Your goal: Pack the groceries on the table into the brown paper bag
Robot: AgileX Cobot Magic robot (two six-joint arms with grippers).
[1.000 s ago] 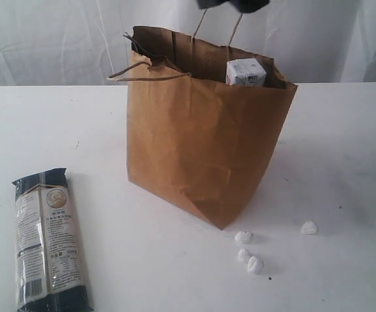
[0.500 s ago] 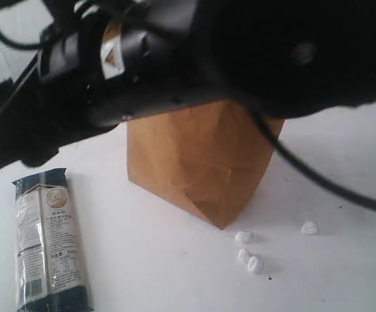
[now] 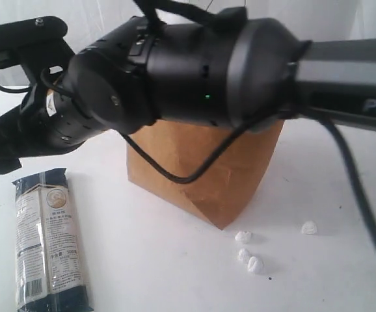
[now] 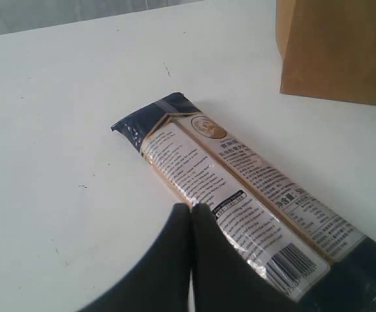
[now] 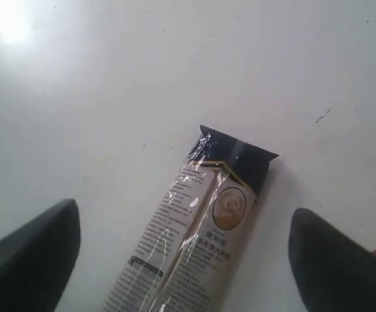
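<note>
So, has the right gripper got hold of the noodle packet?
No: the noodle packet lies flat on the table, and the right gripper hangs over it with its jaws wide apart.

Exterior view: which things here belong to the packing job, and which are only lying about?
Part of the job:
- dark-blue noodle packet, lying flat on the table
- brown paper bag, standing on the table
- right pincer, open above the packet

Only lying about:
- small white crumbs on the table, near the bag
</note>
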